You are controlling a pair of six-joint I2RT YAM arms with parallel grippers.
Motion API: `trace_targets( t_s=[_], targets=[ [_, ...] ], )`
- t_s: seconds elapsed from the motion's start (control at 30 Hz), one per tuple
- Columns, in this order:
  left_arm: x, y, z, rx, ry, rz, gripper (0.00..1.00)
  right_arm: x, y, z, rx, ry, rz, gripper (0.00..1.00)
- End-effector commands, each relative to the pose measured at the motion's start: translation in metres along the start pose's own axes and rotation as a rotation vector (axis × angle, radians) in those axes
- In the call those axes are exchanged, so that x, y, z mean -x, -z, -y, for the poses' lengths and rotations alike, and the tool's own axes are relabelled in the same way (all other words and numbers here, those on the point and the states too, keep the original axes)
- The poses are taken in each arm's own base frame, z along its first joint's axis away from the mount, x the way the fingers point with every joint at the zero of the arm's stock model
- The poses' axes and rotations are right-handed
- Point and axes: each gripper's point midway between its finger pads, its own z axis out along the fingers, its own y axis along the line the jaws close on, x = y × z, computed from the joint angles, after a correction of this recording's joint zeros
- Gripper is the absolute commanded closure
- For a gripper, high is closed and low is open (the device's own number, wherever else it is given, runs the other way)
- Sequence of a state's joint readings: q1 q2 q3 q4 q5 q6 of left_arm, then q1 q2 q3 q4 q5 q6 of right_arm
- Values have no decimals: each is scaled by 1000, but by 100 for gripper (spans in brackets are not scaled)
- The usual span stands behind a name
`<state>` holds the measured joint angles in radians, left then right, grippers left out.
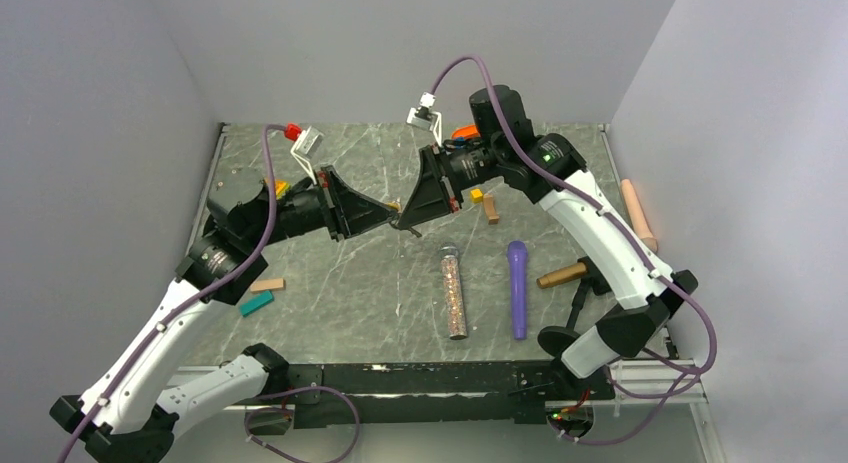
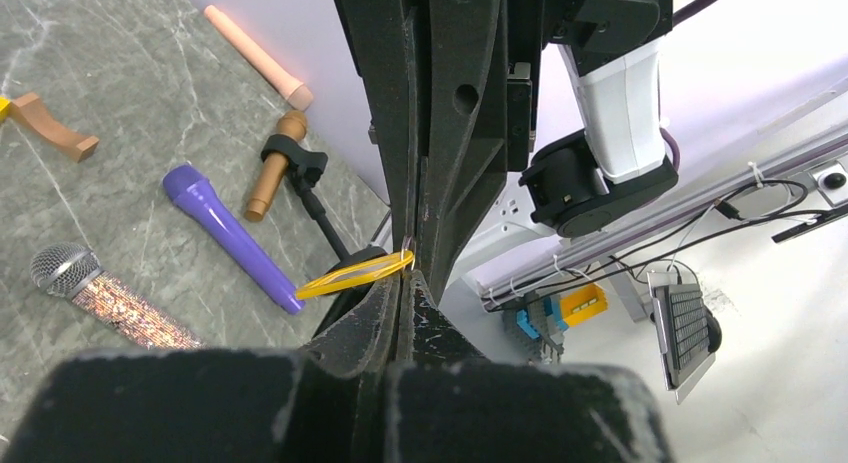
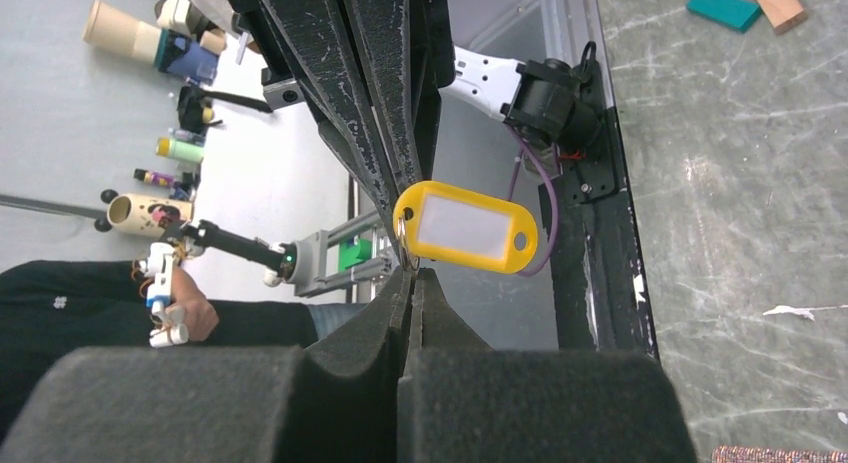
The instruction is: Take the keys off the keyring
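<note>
Three pale grey walls [image 1: 400,43] close in a grey-green marbled bench [image 1: 360,293]. From above, taking the spot where the arms meet as the dial's centre, a glittery microphone [image 1: 454,291] lies at 5 o'clock. A purple microphone [image 1: 517,288] lies beside it at 4, and a brown microphone [image 1: 562,275] in a black clip sits further out at 4. A small yellow cube [image 1: 477,195] and a wooden block [image 1: 491,211] sit near at 3 o'clock, and a peach handle [image 1: 638,213] lies far out along the wall at 3. A teal block [image 1: 256,303] and a tan block [image 1: 267,284] lie at 8.

Both pincers meet tip to tip in the air above the bench's middle. In the right wrist view, the left pincer [image 2: 399,286] is clenched on the keyring [image 3: 403,233] at the ring's 12 o'clock. The right pincer [image 3: 412,278] is clenched on it at 6. A yellow tag [image 3: 465,226] with a white label window hangs from the ring, pointing to 3 o'clock there. Whether there are any keys at the fingertips cannot be told.
</note>
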<state>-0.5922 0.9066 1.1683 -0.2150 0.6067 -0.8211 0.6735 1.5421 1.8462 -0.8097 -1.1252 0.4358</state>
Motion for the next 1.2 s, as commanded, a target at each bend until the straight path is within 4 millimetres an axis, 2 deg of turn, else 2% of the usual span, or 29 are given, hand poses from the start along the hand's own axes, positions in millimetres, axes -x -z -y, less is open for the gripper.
trace_targets(
  t_s=[0.0, 0.03, 0.07, 0.13, 0.17, 0.2, 0.3, 0.33, 0.5, 0.6, 0.73, 0.9, 1.03, 1.17],
  targets=[
    [-18, 1, -6, 7, 45, -61, 100, 13, -2, -3, 8, 111, 42, 100],
    [-17, 1, -6, 15, 46, -54, 100, 14, -1, -7, 15, 119, 54, 94],
    [-14, 2, -7, 26, 46, -43, 100, 14, -1, -8, 19, 120, 63, 81],
    [-8, 3, -10, 61, 45, -13, 100, 16, 1, -11, 15, 128, 91, 49],
    [-5, 4, -14, 92, 54, 9, 100, 17, 3, -13, 7, 135, 109, 37],
    [-1, 4, -16, 110, 60, 34, 100, 18, 4, -14, -1, 136, 127, 30],
    [18, 5, -14, 120, 58, 125, 100, 29, 11, -12, -42, 130, 228, 19],
    [26, 5, -12, 125, 51, 163, 100, 33, 13, -6, -62, 87, 266, 18],
    [61, 11, -6, 149, 31, 321, 100, 65, 30, -11, -98, 42, 480, 18],
    [78, 15, -5, 158, 32, 409, 100, 83, 37, -23, -60, 40, 583, 22],
    [95, 18, -2, 165, 33, 479, 100, 104, 42, -20, -71, 1, 667, 26],
    [110, 18, 10, 136, 22, 525, 100, 115, 38, -16, -59, -32, 664, 28],
    [114, 19, 10, 143, 23, 539, 100, 118, 36, -19, -22, -40, 669, 31],
    [117, 22, 9, 154, 25, 557, 100, 119, 34, -23, 17, -45, 665, 40]
  ],
)
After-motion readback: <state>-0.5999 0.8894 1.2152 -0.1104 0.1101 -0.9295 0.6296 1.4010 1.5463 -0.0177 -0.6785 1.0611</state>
